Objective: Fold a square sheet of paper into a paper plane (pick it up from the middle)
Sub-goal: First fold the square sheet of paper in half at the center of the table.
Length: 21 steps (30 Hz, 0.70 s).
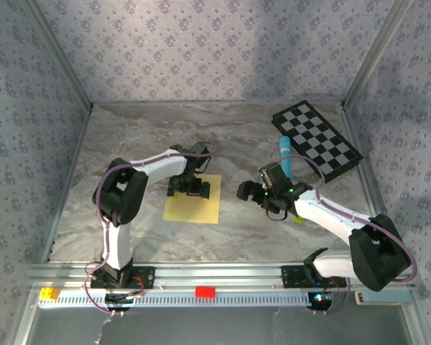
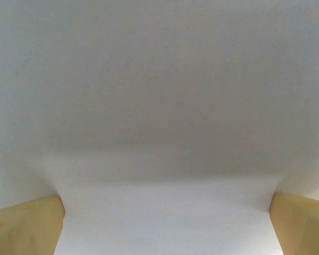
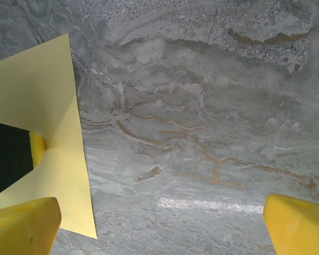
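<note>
Thin yellow square sheet of paper (image 1: 192,201) lies flat, unfolded, on grey marbled table top (image 1: 129,136), centre-left, within L arm's reach. L gripper (image 1: 190,188) is down over far half of sheet, jaws spread wide, nothing pinched; L wrist cam shows its yellow fingertips (image 2: 22,227) at both lower corners w/ pale paper surface v. close between them, so tips look to be on or just off the sheet. R wrist cam catches one L finger tip (image 3: 36,149) resting on the paper near its edge. R gripper (image 1: 250,192) hangs beside sheet's right edge over bare table, jaws wide apart, empty, not touching paper. Black-and-white checkered board (image 1: 317,140) far right; light-blue cylindrical marker (image 1: 284,154) and tiny yellow-green ball (image 1: 299,220) close by R arm. No crease yet, so task is prob. at the first pick. Risks: paper thin and flat on slick stone, so closing fingers may skate over it w/o raising a ridge, or drag sheet sideways. L tips sit slightly to far side of middle, so a pinch there could lift it lopsided or crumple a corner. R arm swinging in could clip L fingers, or nudge marker/ball
</note>
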Each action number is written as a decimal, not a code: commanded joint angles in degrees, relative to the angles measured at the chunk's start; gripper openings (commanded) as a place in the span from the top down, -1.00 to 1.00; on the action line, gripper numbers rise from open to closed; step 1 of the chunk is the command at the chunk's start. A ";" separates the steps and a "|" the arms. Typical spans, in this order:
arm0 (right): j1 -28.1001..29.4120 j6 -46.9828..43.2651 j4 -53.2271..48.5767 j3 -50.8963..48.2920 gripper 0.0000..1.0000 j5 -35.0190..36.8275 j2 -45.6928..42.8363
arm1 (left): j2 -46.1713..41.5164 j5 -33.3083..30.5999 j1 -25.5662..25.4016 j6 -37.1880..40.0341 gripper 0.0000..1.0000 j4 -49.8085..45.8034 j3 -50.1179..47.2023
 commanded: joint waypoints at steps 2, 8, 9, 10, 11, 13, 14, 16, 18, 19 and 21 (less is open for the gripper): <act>0.04 -0.35 -2.40 1.20 -0.99 1.23 0.37 | 3.18 -1.49 -0.95 -1.37 -0.97 -0.99 0.19; 0.02 0.05 -2.43 1.20 -0.99 1.32 0.46 | 4.27 -1.20 -1.40 -1.51 -0.98 0.07 -0.70; 0.01 0.09 -2.49 1.23 -0.99 1.33 0.42 | 4.36 -1.15 -1.43 -1.61 -0.98 0.27 -0.78; 0.02 0.09 -2.57 1.24 -0.99 1.34 0.51 | 4.46 -1.20 -1.44 -1.71 -0.97 0.32 -0.88; -0.05 0.05 -2.58 1.31 -0.99 1.33 0.48 | 4.56 -1.25 -1.39 -1.80 -0.97 0.32 -0.88; -0.02 -0.02 -2.67 1.34 -0.99 1.37 0.48 | 4.60 -1.23 -1.48 -1.90 -0.96 0.24 -0.89; -0.01 -0.03 -2.64 1.34 -0.99 1.34 0.48 | 4.48 -1.20 -1.51 -1.97 -0.96 0.32 -0.96; -0.11 0.00 -2.68 1.35 -0.99 1.46 0.53 | 4.22 -1.42 -1.51 -2.06 -0.95 0.33 -1.02; -0.08 0.00 -2.67 1.31 -0.99 1.53 0.48 | 3.87 -1.46 -1.43 -2.07 -0.93 0.25 -0.82; -0.19 0.00 -2.61 1.30 -0.99 1.51 0.64 | 3.67 -1.49 -1.47 -2.07 -0.93 0.15 -0.66; -0.22 0.00 -2.66 1.29 -0.99 1.51 0.64 | 3.27 -1.55 -1.46 -2.14 -0.93 0.23 -0.62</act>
